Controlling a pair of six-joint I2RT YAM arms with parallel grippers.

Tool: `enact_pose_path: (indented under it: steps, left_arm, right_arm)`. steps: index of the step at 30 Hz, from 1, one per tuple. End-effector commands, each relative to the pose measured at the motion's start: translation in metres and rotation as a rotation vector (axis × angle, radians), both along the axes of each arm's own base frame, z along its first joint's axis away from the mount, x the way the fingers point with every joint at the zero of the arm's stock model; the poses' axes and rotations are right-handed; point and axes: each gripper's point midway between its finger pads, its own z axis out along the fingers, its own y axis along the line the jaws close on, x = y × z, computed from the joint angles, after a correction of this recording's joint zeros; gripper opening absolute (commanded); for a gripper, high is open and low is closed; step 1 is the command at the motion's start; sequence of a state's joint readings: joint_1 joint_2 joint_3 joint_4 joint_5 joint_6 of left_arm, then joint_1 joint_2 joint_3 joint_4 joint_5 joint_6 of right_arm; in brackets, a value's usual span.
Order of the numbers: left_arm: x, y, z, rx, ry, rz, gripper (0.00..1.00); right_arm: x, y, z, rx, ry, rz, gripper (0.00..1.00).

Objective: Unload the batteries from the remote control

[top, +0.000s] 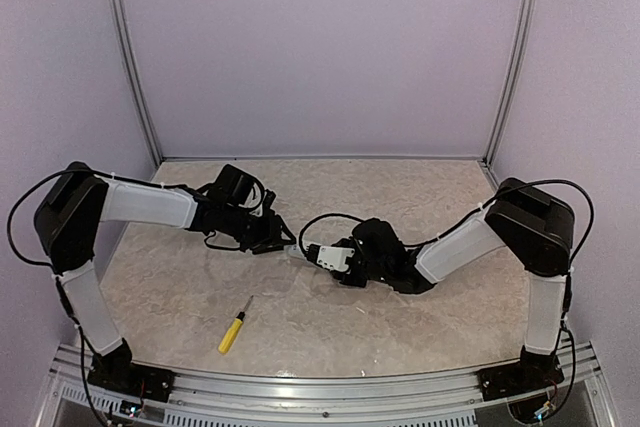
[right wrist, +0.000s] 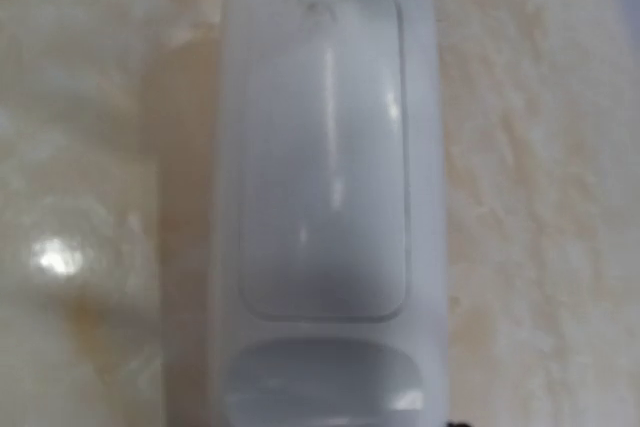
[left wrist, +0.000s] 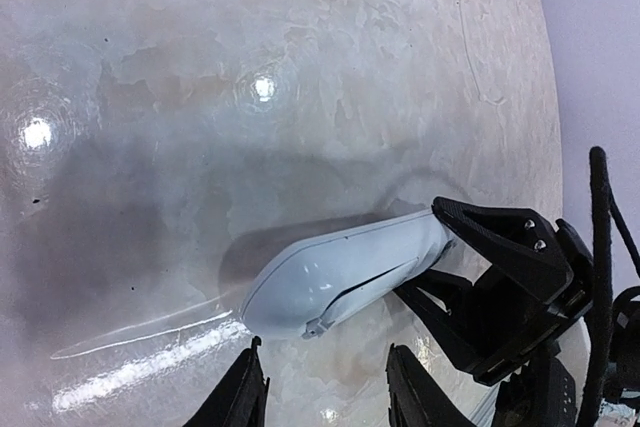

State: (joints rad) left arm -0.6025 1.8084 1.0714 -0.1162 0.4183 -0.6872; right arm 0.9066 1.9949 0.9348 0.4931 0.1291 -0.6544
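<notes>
Low left: yellow-handled screwdriver (top: 234, 327) flat on table (top: 420, 197). Then left gripper (left wrist: 325, 392), part open, nothing between fingers, remote's free end just ahead. At centre, remote control (left wrist: 345, 272) held low over table (shadow beneath), back cover (right wrist: 325, 177) seated, batteries hidden. At right, right gripper (left wrist: 435, 247) clamped on remote's other end.

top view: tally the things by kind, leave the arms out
remote: 1
screwdriver: 1
total: 2
</notes>
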Motion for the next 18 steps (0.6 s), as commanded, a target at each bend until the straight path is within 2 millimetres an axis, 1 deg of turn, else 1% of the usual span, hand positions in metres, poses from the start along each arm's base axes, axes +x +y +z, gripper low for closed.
enact_pose_path:
  steps: [1, 5, 9, 12, 16, 18]
  left_arm:
    - [0.006, -0.001, 0.010, -0.027, -0.046, 0.015, 0.41]
    - [0.008, -0.005, 0.010, -0.053, -0.066, 0.003, 0.40]
    - [0.008, -0.005, 0.000, -0.042, -0.043, 0.009, 0.39]
    - [0.014, -0.009, 0.002, -0.081, -0.047, 0.039, 0.37]
    - [0.015, -0.020, 0.005, -0.147, -0.023, 0.061, 0.35]
    - [0.015, -0.022, 0.004, -0.151, -0.023, 0.054, 0.35]
  right_arm:
    - [0.012, -0.009, 0.014, -0.019, -0.153, -0.075, 0.00]
    - [0.011, -0.008, 0.018, -0.019, -0.176, -0.067, 0.00]
    - [0.009, -0.007, 0.015, -0.033, -0.179, -0.059, 0.00]
    - [0.010, -0.009, 0.012, -0.051, -0.198, -0.066, 0.00]
    - [0.013, -0.010, 0.014, -0.057, -0.230, -0.089, 0.00]
    - [0.014, -0.011, 0.013, -0.061, -0.234, -0.094, 0.00]
